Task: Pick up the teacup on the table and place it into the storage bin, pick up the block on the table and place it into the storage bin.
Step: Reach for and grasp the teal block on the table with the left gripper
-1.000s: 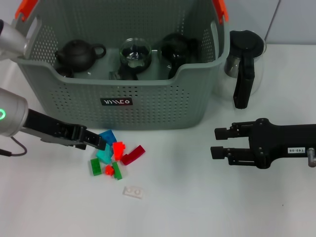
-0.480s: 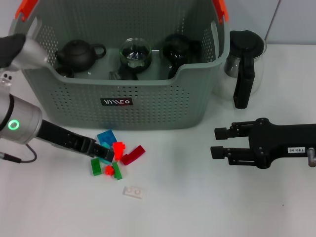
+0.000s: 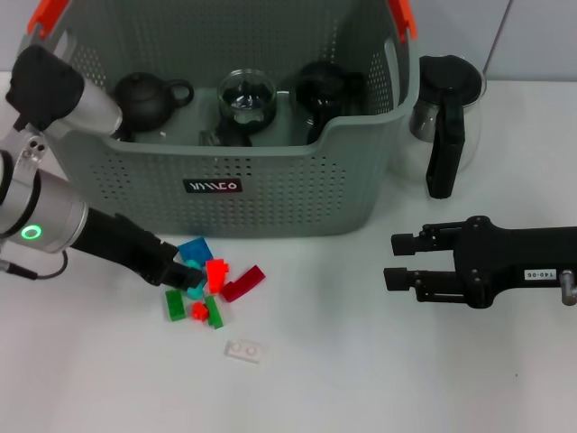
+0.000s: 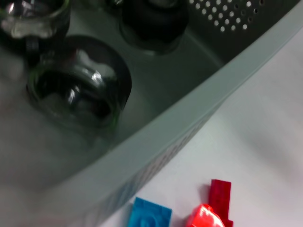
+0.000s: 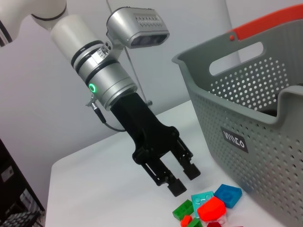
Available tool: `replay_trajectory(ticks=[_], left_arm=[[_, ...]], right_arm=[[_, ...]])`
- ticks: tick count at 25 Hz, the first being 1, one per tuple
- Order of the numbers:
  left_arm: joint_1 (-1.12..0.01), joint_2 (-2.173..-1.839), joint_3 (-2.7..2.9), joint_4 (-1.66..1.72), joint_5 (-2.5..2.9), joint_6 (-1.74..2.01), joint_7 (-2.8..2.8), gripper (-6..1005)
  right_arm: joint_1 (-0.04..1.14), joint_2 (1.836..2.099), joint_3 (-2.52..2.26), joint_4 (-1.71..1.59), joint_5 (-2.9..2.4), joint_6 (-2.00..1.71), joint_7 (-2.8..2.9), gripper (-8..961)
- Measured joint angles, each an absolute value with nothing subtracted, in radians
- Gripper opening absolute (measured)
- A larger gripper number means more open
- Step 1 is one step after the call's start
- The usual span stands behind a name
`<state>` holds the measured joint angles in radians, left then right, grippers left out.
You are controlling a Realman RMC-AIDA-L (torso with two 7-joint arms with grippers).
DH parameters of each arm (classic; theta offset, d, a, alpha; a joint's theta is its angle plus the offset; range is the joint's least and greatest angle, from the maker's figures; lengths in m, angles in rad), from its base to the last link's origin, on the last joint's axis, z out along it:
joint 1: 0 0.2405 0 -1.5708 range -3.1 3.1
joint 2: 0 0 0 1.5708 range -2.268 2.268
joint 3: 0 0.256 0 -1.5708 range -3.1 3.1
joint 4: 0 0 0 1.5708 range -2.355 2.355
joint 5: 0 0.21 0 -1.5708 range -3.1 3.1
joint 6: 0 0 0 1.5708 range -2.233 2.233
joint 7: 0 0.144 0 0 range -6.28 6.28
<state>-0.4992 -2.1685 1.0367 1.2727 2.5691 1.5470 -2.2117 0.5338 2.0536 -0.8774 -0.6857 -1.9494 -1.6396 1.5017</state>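
The grey perforated storage bin (image 3: 270, 189) stands at the back, and a clear glass teacup (image 3: 246, 95) sits inside it. Loose blocks lie on the table in front of it: blue (image 3: 195, 248), teal (image 3: 191, 283), red (image 3: 216, 269), dark red (image 3: 243, 283) and green (image 3: 174, 304). My left gripper (image 3: 185, 271) is low at the pile's left edge, its fingertips right by the teal block. In the right wrist view this left gripper (image 5: 184, 178) is open, with nothing between its fingers. My right gripper (image 3: 397, 262) is held open above the table at the right.
A black teapot (image 3: 144, 99) and a dark glass cup (image 3: 320, 90) also sit in the bin. A glass pitcher with a black handle (image 3: 444, 113) stands right of the bin. A clear flat block (image 3: 243, 350) lies nearer the front.
My left gripper has slid right and down into the block pile, and its arm has swung up beside the bin. The right arm has not moved.
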Motion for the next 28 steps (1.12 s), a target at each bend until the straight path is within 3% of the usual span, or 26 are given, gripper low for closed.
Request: replay_trajectory(ticks=[28], left_arm=[[-0.582, -2.166, 1.067, 1.101, 2.666, 1.456, -2.208, 567]], right_arm=[[0.534, 2.053, -0.875, -0.686, -1.958, -1.637, 1.502, 582]])
